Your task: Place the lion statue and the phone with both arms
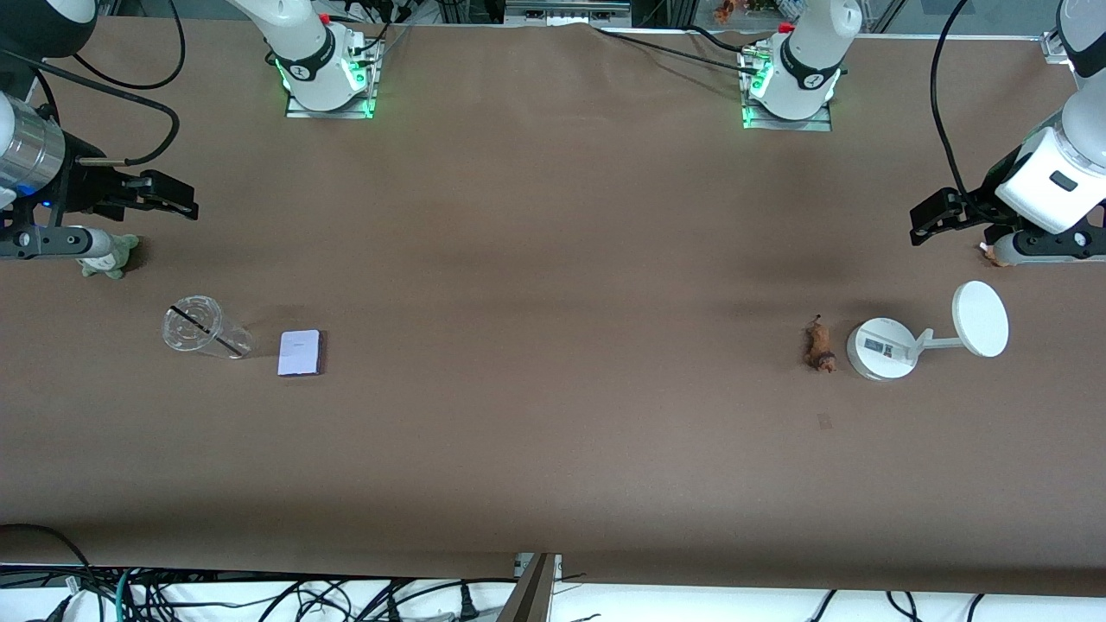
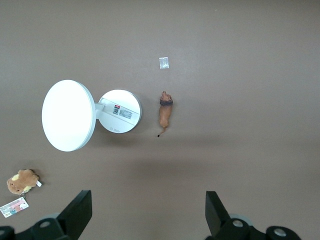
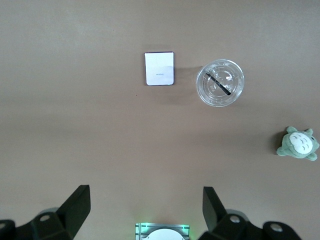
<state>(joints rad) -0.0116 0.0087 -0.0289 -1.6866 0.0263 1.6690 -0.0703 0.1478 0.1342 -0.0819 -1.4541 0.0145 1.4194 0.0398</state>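
Beside the white stand (image 1: 881,348), the lion statue (image 1: 819,345) lies lengthwise, head nearer the front camera. Phone (image 1: 301,352) lies flat beside the clear cup (image 1: 204,327). Left pincer (image 1: 926,218) and right pincer (image 1: 173,198) hover wide open, empty.

A robotics lab, by the look of it; two arm bases (image 1: 327,69) bolted on metal plates glow green along a wide table (image 1: 553,449) covered in plain brown sheeting; loose cables (image 1: 259,596) tangle below its near edge; more cables trail from the arms; aluminium framing stands past the bases.
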